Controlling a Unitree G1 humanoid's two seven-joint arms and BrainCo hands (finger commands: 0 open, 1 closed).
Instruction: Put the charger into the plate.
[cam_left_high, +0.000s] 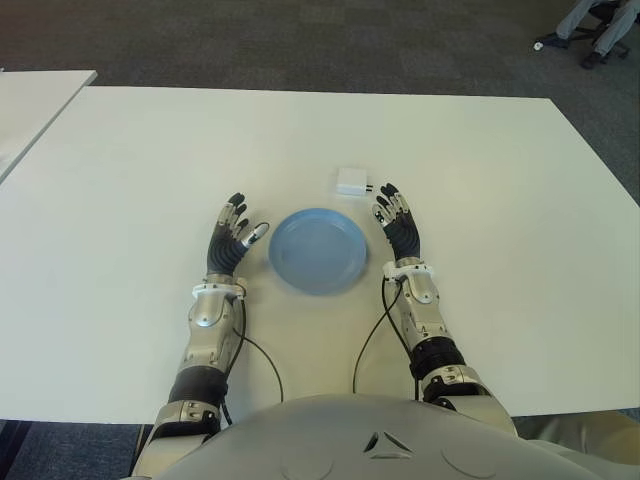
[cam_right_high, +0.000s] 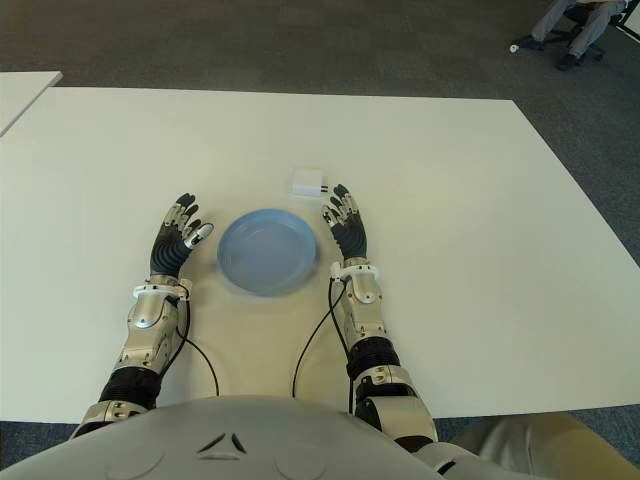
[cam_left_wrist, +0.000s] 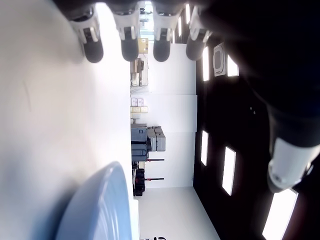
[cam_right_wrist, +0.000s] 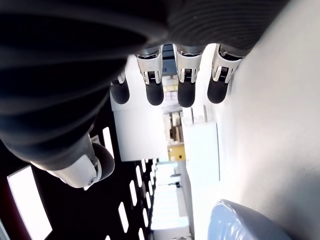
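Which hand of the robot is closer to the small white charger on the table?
The right hand. Its fingertips almost reach the small white charger, just to its right. The left hand is farther away, on the other side of the round blue plate. Both hands are open.

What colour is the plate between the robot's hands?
The plate is light blue, clearest in the left eye view.

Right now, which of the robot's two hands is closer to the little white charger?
The right hand: its fingertips almost reach the charger, while the left hand lies beyond the plate.
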